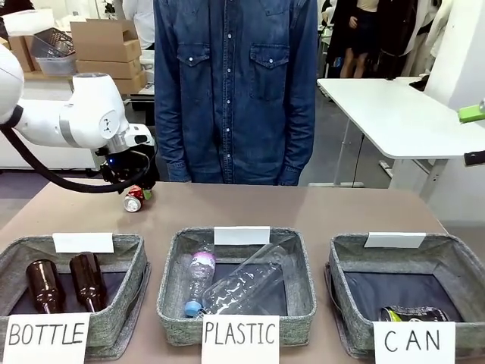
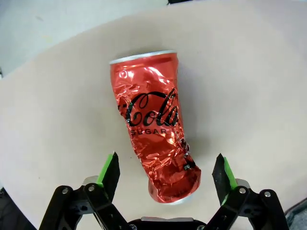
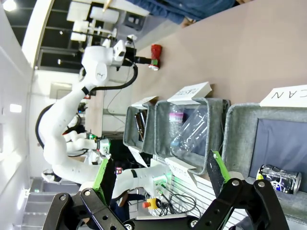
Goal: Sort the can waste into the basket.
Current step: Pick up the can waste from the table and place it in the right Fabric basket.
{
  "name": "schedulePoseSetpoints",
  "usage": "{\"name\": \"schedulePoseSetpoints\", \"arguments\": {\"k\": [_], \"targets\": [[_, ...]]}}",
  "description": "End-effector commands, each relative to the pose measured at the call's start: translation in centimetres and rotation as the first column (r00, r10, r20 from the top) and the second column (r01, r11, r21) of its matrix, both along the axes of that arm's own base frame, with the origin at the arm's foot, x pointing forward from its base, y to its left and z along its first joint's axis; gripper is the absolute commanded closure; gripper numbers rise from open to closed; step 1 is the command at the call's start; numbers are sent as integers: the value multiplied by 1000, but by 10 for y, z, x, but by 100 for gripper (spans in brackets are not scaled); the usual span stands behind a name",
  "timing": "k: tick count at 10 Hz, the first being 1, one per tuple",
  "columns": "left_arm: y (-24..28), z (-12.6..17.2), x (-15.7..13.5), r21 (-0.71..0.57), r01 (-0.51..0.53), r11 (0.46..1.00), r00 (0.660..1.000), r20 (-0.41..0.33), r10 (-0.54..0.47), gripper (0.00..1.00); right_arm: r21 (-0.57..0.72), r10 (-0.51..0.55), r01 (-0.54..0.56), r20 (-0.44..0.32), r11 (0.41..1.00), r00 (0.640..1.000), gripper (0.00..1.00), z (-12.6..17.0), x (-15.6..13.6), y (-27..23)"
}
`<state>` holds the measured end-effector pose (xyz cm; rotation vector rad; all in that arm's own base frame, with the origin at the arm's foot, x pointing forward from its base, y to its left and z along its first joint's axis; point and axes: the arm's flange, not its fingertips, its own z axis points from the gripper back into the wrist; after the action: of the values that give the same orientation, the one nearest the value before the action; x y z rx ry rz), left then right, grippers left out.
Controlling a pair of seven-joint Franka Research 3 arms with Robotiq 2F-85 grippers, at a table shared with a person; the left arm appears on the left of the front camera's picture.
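In the front view, the left gripper (image 1: 136, 188) is seen at the tabletop's (image 1: 318, 208) far left, just above the red can (image 1: 133, 200); the dark can (image 1: 414, 314) lies inside the CAN basket (image 1: 345, 292) at 4 o'clock.

In the left wrist view, the jaws are spread wide — the red can lies between them, touched by neither finger.

In the right wrist view, the right gripper (image 3: 160, 176) is held open above the baskets, the dark can (image 3: 279, 178) at 4 o'clock.
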<state>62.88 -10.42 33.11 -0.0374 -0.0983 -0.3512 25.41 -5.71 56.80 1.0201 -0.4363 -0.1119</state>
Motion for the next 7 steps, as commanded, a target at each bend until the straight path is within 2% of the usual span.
{"name": "schedulePoseSetpoints", "arguments": {"k": [1,4,5,6,7], "targets": [[-4,3,5,28,-25,999,999,-30,25,0,-10,13,-13,14,1000,1000,0,0,0,-1],[-6,-4,6,21,-26,999,999,-22,26,0,-10,13,-13,14,1000,1000,0,0,0,-1],[-7,-5,6,17,-21,1000,1000,-11,21,58,-10,13,-13,14,1000,1000,0,0,0,-1],[-7,-6,6,16,-15,1000,1000,-1,15,59,-10,13,-13,14,1000,1000,0,0,0,-1],[-7,-7,6,12,-13,1000,1000,6,13,100,-10,13,-13,14,1000,1000,0,0,0,-1]]}}
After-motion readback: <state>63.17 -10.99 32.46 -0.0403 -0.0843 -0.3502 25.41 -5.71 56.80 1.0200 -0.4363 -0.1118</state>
